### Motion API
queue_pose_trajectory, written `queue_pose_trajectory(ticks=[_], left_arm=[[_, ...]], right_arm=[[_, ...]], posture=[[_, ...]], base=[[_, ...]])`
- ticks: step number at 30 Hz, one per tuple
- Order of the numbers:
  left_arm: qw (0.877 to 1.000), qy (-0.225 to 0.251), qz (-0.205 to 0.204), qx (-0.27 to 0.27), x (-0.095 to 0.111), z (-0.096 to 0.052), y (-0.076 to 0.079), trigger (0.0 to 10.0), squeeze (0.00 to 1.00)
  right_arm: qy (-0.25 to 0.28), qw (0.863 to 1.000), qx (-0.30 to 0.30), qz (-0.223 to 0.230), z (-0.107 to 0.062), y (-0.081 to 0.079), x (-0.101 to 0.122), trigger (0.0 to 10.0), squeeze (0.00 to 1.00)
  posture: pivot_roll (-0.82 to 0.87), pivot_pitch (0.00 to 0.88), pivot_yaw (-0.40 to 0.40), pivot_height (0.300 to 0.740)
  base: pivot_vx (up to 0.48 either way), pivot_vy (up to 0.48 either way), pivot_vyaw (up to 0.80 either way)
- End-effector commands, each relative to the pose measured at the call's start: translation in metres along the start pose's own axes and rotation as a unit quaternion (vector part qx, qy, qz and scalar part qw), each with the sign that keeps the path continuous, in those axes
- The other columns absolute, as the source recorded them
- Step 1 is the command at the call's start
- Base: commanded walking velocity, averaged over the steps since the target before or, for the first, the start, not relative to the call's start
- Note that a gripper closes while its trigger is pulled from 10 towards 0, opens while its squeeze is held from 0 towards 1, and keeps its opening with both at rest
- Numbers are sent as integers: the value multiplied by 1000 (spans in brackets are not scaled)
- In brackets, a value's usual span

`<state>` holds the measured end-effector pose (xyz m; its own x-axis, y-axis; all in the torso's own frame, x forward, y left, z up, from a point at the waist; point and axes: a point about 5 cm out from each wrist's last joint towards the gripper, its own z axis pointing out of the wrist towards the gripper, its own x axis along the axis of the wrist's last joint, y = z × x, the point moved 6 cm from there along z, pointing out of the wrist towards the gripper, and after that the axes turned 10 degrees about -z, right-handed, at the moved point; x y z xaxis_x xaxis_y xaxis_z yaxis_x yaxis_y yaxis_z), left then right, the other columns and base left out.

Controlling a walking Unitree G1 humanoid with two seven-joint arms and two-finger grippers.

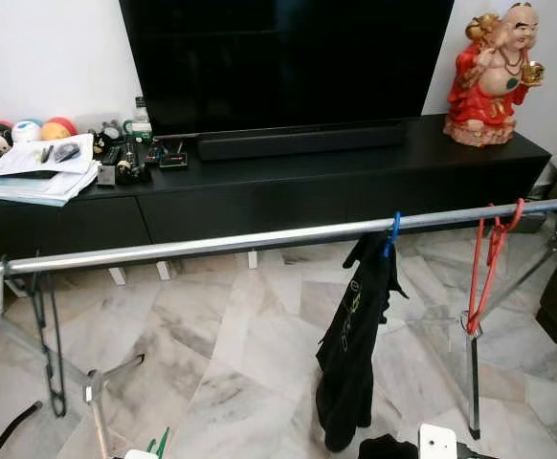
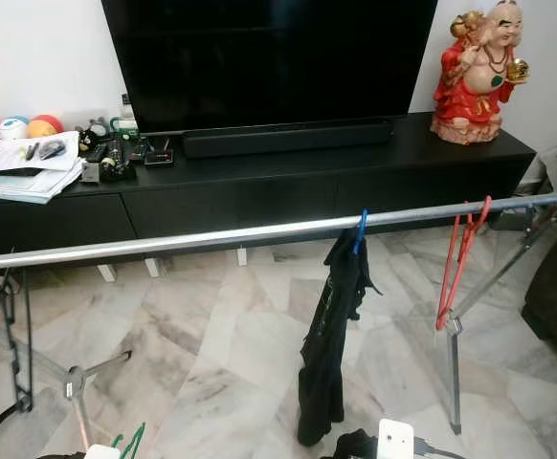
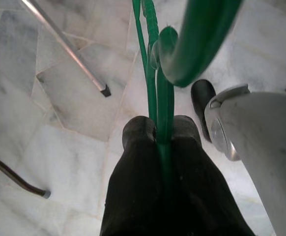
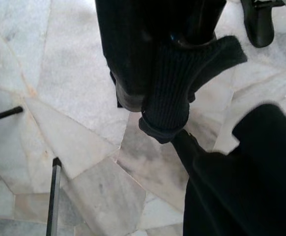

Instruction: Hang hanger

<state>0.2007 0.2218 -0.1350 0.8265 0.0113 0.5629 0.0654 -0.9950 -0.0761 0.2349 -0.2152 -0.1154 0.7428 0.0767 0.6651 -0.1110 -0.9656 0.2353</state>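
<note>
The green hanger [image 3: 163,93], clamped in the left gripper [image 3: 161,129] well below the rail [image 1: 259,239], could seemingly twist and miss; the right gripper's [image 4: 157,105] grip is unclear.

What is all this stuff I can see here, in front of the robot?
Drying rack rail: one, silver, crossing the room before the robot.
Black garment: one, hanging from the rail on a blue hanger.
Red hangers: at least two, on the rail's right end.
Black hanger: one, at the rail's left end.
Television: one, black, on the black TV cabinet.
Soundbar: one, black, below the television.
Figurine: one, red and gold, cabinet's right end.
Papers: one stack, white, cabinet's left end.
Green hanger: one, held in the left gripper.
Right gripper: shut on black cloth.
</note>
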Motion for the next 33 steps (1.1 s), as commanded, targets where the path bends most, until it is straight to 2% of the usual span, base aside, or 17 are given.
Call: queue_pose_trajectory(ticks=[1, 17, 33], left_arm=[[1000, -9, 5, 5, -5, -1, -4, 10000, 0], [1000, -14, 5, 7, -9, -2, -11, 10000, 0], [1000, -18, 4, 6, -11, -2, -7, 10000, 0]], right_arm=[[0, 1000, 1, 2, 0, -1, -1, 10000, 0], [2, 1000, 1, 3, -1, -2, 0, 10000, 0], [2, 1000, 2, 3, 0, -2, 0, 10000, 0]], posture=[[110, 8, 27, 740], [114, 13, 29, 740], [112, 14, 29, 740]], base=[[-277, 0, 0], [-277, 0, 0], [-278, 0, 0]])
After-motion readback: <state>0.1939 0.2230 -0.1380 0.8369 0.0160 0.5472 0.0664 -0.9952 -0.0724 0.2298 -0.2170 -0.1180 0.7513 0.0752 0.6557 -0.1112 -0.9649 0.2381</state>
